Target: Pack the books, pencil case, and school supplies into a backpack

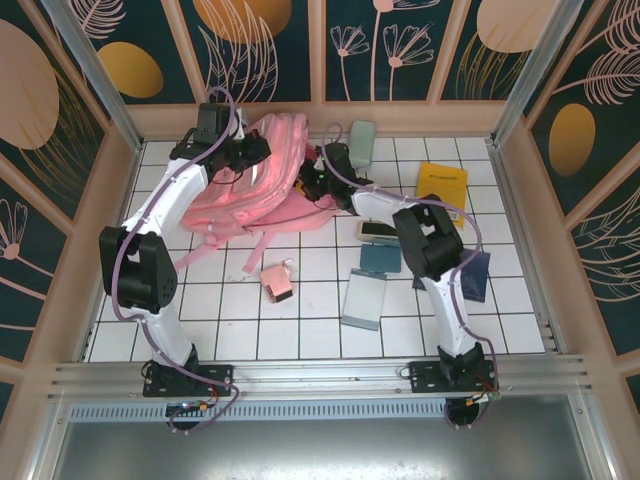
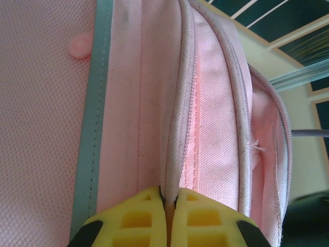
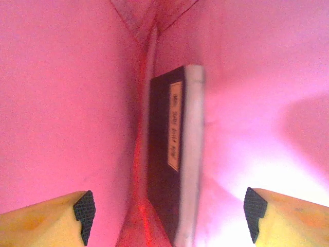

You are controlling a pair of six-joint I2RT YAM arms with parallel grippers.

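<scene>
Top view: pink backpack (image 1: pixel 262 180) lies at far left-centre of the tiled surface (image 1: pixel 320 330), straps trailing toward the near side. Left fingers (image 1: pixel 252 152) sit on its upper edge; right fingers (image 1: pixel 314 178) are at its right-hand opening, tips hidden by fabric, so can't tell their spread from here. Loose on the surface, outside the bag: mint-green case (image 1: pixel 362 140) near the far wall, yellow book (image 1: pixel 442 190) to its right, black-and-cream box (image 1: pixel 378 232) beside the right arm, teal pad (image 1: pixel 380 260) just nearer, grey-blue box (image 1: pixel 365 300) nearer again, navy book (image 1: pixel 472 276) partly under the right arm, pink box (image 1: pixel 277 282) near the strap ends. Left wrist view: left fingers (image 2: pixel 149 211) pressed together, pinching a piped seam of the backpack (image 2: pixel 46 128) next to the zip track; fabric is drawn up taut from the pinch. Right wrist view: camera is inside the backpack (image 3: pixel 61 103), pink lining on both sides. A dark book (image 3: pixel 162 154) w/ a pale label and pale edge stands on its edge in the fold of the lining, leaning on the right wall. Right fingers (image 3: pixel 85 211) are spread wide, one each side of the book, gripping nothing; the book is clear of both pads.
</scene>
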